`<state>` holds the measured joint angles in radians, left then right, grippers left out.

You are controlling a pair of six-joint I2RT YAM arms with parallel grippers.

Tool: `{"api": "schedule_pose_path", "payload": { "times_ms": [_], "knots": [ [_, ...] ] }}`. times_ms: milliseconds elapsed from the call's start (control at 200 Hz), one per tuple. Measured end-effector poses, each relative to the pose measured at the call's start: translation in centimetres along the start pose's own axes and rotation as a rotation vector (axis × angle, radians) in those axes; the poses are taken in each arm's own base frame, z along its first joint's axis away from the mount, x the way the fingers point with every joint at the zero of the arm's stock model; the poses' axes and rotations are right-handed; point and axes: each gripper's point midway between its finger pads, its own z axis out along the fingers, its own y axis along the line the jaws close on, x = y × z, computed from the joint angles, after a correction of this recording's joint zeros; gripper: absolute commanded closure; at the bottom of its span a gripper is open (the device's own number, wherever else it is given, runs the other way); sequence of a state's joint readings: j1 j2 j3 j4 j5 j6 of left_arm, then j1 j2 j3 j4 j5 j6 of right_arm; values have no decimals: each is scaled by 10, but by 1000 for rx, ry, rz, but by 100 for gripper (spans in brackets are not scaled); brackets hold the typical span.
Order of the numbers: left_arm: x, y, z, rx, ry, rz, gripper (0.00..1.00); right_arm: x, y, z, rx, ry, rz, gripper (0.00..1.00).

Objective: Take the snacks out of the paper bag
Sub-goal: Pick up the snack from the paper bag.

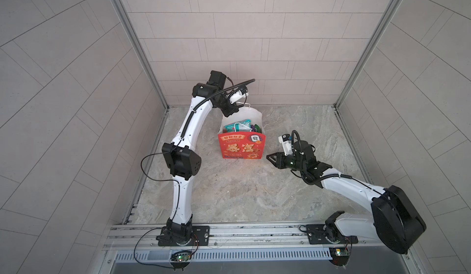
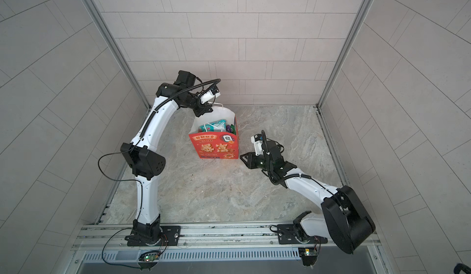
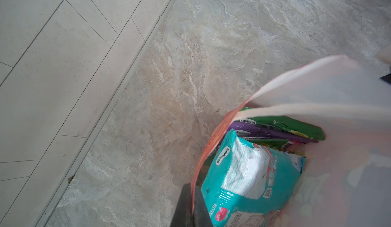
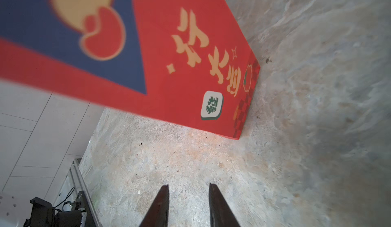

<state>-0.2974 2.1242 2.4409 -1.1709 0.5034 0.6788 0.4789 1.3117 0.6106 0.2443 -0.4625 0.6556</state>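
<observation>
Plainly, in both top views the bag [image 1: 240, 147] [image 2: 216, 147] stands upright near the middle of the table [image 1: 229, 196], mouth open, with the snacks [image 1: 242, 127] [image 2: 216, 126] all inside it and none laid out yet. The left claw [image 1: 229, 111] [image 2: 202, 112] reaches down to the rim's far corner on its own side, just beside the white handle [image 1: 245, 105]. I judge it pinches the paper there to steady the bag and keep the mouth wide for the other arm. From above its jaws are hidden under its own body. The right claw [image 1: 270, 157] [image 2: 243, 156] hangs low just beside the bag's right side, not touching it, tips aimed at it and carrying nothing. In the left wrist view the bag's [image 3: 317, 88] red edge runs right along one dark finger [image 3: 184, 204], which the frame cuts off. The other finger is in sight too, so the clenched grip on the wall is seen, not just read. A teal packet [image 3: 243, 173] lies uppermost, with a purple packet [image 3: 270, 134] and a green packet [image 3: 296, 126] on edge behind it; anything deeper is buried. In the right wrist view the bag's [image 4: 190, 46] red and blue side fills the top, blurred and cut off, so no snacks show. The right claw [image 4: 189, 204] is released, bare table [image 4: 296, 109] showing between its tips.
</observation>
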Motion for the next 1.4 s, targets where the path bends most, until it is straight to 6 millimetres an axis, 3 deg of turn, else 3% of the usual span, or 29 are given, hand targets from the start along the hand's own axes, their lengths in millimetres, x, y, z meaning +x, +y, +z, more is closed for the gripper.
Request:
{"api": "schedule_pose_path", "payload": {
  "times_ms": [280, 540, 736, 896, 1056, 1216, 1401],
  "knots": [
    [-5, -24, -28, -16, 1, -15, 100, -8, -6, 29, -20, -19, 127, 76],
    [10, -28, -30, -65, 26, -64, 100, -9, -13, 38, -49, -38, 224, 79],
    [24, -50, -42, -67, 11, -55, 100, 21, -33, 33, -3, 31, 274, 79],
    [25, -65, -54, -68, -19, -36, 100, 40, -31, 24, -3, 86, 276, 79],
    [22, -68, -51, -66, -32, -27, 100, 46, -28, 26, -16, 100, 292, 79],
    [22, -77, -44, -61, -48, -13, 100, 43, -30, 41, -40, 75, 356, 82],
    [20, -82, -47, -78, -86, -25, 100, 43, -42, 73, -84, 47, 489, 90]
  ]
}}
